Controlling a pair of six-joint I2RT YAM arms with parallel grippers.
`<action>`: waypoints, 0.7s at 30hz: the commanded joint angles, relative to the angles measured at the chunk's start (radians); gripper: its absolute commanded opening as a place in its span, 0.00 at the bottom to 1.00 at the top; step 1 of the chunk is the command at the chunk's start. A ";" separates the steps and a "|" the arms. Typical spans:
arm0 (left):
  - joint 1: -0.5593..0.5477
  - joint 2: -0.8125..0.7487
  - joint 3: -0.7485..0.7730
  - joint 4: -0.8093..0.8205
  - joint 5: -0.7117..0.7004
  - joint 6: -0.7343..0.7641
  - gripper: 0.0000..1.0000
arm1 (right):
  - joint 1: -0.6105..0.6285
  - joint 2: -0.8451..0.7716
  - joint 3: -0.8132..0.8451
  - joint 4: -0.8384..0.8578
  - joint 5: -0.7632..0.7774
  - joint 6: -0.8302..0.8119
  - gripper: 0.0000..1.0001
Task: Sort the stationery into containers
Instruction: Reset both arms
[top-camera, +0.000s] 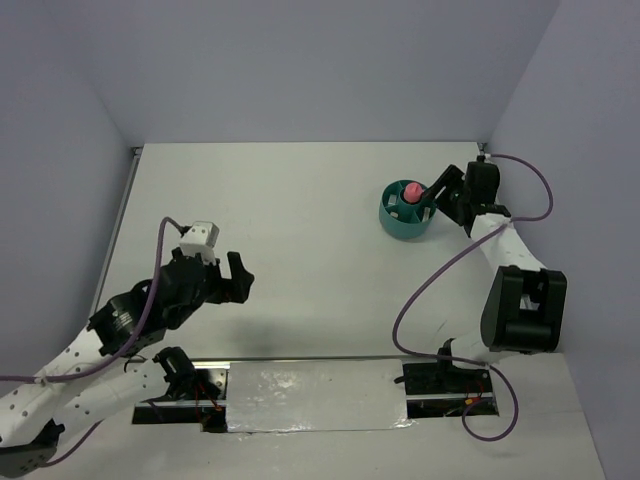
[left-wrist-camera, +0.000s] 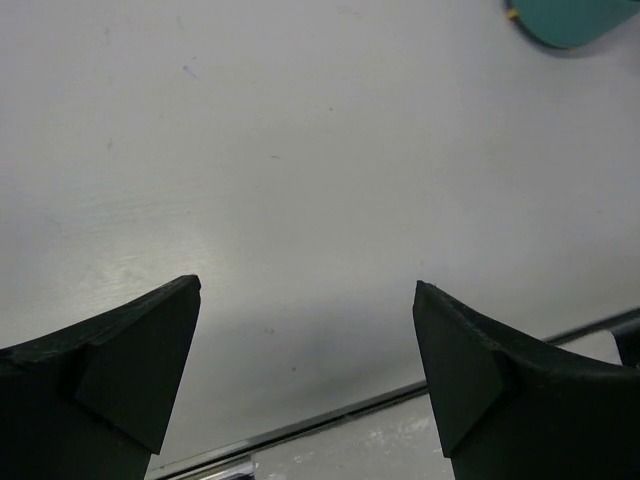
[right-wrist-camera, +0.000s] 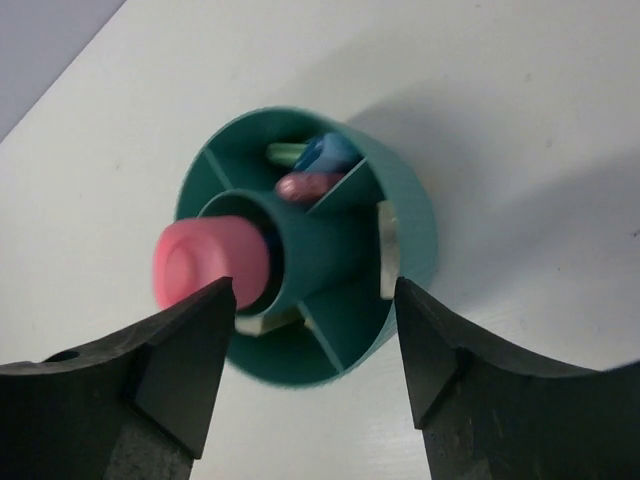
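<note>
Right claw (right-wrist-camera: 310, 290), spread, hangs over the tub (right-wrist-camera: 412, 215) — case (right-wrist-camera: 205, 262) stands in its middle, apparently released — left claw (left-wrist-camera: 308, 285) spread, idle.

Tub (right-wrist-camera: 412, 215) is plain teal, no pattern. In it: a pink cap (right-wrist-camera: 208, 262), a green piece (right-wrist-camera: 285, 152), a blue piece (right-wrist-camera: 325, 152), a dusty-pink piece (right-wrist-camera: 310, 184) and an off-white eraser (right-wrist-camera: 387, 250). Table (top-camera: 300, 220) is plain white-grey and the walls (top-camera: 300, 70) pale lavender; left gripper (left-wrist-camera: 307, 283) and right gripper (right-wrist-camera: 312, 285) are matte black, and the left arm (top-camera: 60, 375) is white with black joints.
</note>
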 joint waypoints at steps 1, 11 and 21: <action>0.154 0.097 0.019 0.012 -0.020 -0.043 0.99 | 0.056 -0.174 0.028 -0.042 0.022 -0.081 0.73; 0.289 0.234 0.253 -0.013 -0.190 -0.035 0.99 | 0.367 -0.590 0.098 -0.367 0.332 -0.274 1.00; 0.290 0.021 0.286 -0.117 -0.472 0.046 0.99 | 0.367 -0.960 0.137 -0.640 0.220 -0.332 1.00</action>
